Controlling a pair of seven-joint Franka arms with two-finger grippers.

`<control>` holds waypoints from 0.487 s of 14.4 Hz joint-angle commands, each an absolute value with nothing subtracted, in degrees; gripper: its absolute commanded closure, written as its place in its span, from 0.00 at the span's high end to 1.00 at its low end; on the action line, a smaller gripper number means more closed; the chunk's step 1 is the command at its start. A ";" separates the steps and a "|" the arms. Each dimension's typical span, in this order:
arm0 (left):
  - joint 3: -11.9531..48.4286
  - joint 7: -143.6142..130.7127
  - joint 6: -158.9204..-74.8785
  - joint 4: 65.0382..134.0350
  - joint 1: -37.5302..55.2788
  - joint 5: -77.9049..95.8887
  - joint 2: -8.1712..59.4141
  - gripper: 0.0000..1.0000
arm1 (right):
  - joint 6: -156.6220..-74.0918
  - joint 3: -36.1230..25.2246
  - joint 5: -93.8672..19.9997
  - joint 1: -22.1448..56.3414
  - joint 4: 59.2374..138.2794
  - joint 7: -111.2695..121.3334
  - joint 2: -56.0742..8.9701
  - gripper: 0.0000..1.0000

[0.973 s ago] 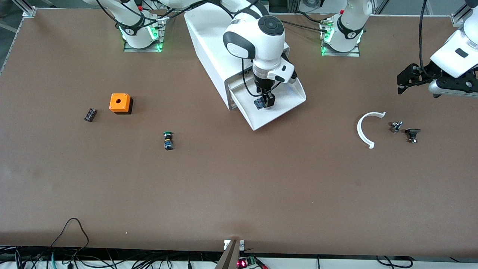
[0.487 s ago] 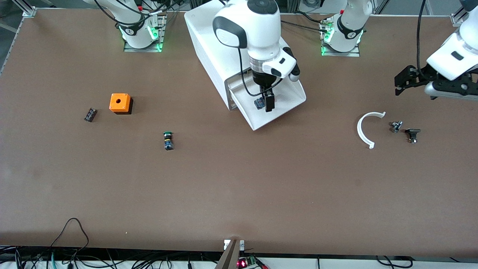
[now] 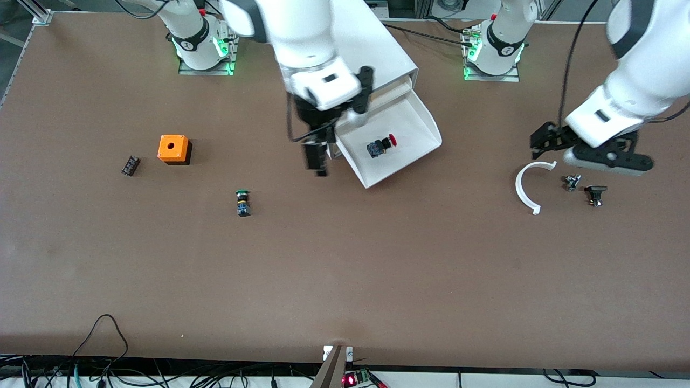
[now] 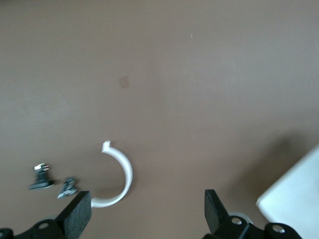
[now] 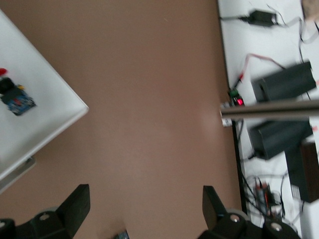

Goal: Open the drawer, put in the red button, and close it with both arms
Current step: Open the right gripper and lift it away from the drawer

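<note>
The white drawer [image 3: 415,126] stands pulled out of the white cabinet [image 3: 389,49]. The red button [image 3: 380,145] lies on its side in the drawer, free of both grippers. My right gripper [image 3: 316,160] is open and empty, up over the table beside the drawer toward the right arm's end. In the right wrist view the drawer [image 5: 45,134] and the red button [image 5: 14,97] show off to one side of the right gripper [image 5: 144,209]. My left gripper [image 3: 543,141] is open and empty over a white arc; in the left wrist view it [image 4: 147,214] hangs above that arc [image 4: 119,174].
An orange box with a hole [image 3: 173,148], a green-capped button [image 3: 242,202] and a small black part [image 3: 130,165] lie toward the right arm's end. The white arc [image 3: 527,186] and two small dark parts [image 3: 572,182] [image 3: 595,194] lie toward the left arm's end.
My right gripper let go of the red button, rose out of the drawer and swung toward the right arm's end. My left gripper moved from the table's end to over the white arc.
</note>
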State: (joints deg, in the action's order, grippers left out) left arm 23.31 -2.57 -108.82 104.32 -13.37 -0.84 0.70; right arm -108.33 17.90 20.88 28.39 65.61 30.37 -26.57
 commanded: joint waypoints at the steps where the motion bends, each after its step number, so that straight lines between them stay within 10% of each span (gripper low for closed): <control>1: 28.20 -16.47 -118.44 110.90 -12.92 -0.09 1.31 1.00 | -106.96 18.63 19.78 22.69 72.13 21.39 -22.25 1.00; 7: 31.02 -35.76 -139.03 123.65 -10.99 -0.97 4.91 1.00 | -101.95 17.84 18.99 13.55 79.44 -5.50 -19.95 1.00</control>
State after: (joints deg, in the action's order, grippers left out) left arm 31.17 -32.88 -135.09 120.69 -10.59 -0.87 4.52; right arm -102.32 17.46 20.36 16.90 74.91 2.66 -22.40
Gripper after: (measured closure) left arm 0.000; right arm 0.000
